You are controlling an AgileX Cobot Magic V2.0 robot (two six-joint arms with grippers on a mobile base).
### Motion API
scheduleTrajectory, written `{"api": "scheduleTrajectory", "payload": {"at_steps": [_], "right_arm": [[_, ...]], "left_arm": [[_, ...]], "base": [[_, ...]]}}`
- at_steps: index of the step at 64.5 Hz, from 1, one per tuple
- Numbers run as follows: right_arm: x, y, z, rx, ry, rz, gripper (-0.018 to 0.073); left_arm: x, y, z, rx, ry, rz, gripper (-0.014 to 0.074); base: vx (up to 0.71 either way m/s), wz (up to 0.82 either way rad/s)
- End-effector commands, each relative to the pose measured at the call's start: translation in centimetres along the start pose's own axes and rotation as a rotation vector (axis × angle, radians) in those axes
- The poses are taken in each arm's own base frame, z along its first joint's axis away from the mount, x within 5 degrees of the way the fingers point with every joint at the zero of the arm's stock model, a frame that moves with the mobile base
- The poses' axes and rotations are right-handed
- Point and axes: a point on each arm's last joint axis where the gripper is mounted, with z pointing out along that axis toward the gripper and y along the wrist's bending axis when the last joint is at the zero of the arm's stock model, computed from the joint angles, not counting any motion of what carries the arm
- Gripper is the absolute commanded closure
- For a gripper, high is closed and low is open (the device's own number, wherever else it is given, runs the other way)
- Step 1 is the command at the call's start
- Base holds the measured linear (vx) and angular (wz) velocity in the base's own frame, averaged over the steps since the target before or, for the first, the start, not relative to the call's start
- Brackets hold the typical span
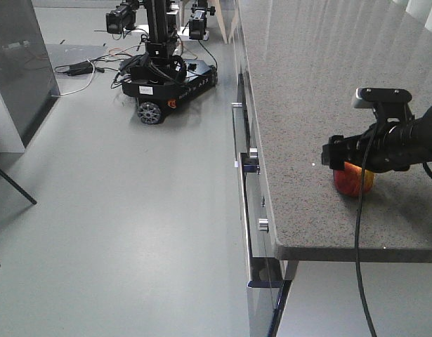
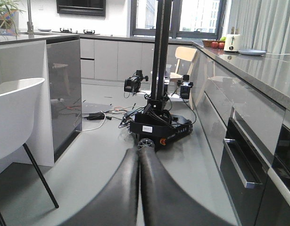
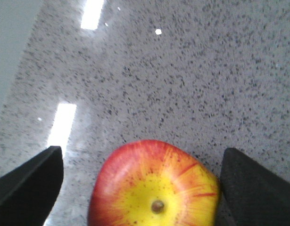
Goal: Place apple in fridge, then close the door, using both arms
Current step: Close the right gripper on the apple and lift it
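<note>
Shows the apple (image 3: 154,188) at 6 o'clock of the right wrist view, stem up, resting on the speckled counter (image 3: 182,70). Straddles it with the right gripper (image 3: 142,165) spread apart: one finger (image 3: 31,183) at 8 o'clock with a clear gap, the other (image 3: 253,188) at 4 o'clock just beside the skin or touching it, not clamped. Seems placed so in order to close on the widest part, since a round fruit probably rolls when pushed from one side only. Reaches in, by the front camera, from 3 o'clock, low and almost level over the counter near its front edge, with a thin cable (image 1: 357,246) hanging down past that edge toward 6 o'clock. Holds the left gripper (image 2: 139,188) at 6 o'clock of its own view, fingers pressed together on nothing, pointed level over the floor, probably kept free for the door. Finds farther off, at 12 o'clock, a separate black wheeled robot (image 2: 159,127), and at 9 o'clock a white chair (image 2: 12,113). Cannot make out the fridge or its door with certainty in any view.
</note>
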Motion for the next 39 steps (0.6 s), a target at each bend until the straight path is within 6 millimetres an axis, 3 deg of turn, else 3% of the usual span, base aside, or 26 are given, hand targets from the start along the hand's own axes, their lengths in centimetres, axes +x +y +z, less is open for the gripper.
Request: {"api": "scheduleTrajectory", "payload": {"at_steps": [1, 19, 33, 39], "right_arm": [[-1.7, -0.1, -1.5, 0.023, -0.086, -0.009, -0.0074], [-1.1, -0.2, -0.9, 0.029, -0.038, -0.009, -0.0006], [-1.1, -0.1, -1.0, 0.027, -0.035, -0.009, 0.0217], [-1.5, 0.0, -2.0, 0.027, -0.06, -0.02, 0.0323]], "left_arm": [[0.2, -0.1, 0.0, 0.025, -0.055, -0.01, 0.0602], [0.2, -0.1, 0.0, 0.025, -0.055, -0.01, 0.0602], [0.2, -0.1, 0.0, 0.025, -0.055, -0.01, 0.0602], [0.2, -0.1, 0.0, 0.025, -0.055, -0.01, 0.0602]], "base": [[0.0, 0.0], [0.0, 0.0], [0.0, 0.0], [0.0, 0.0]]}}
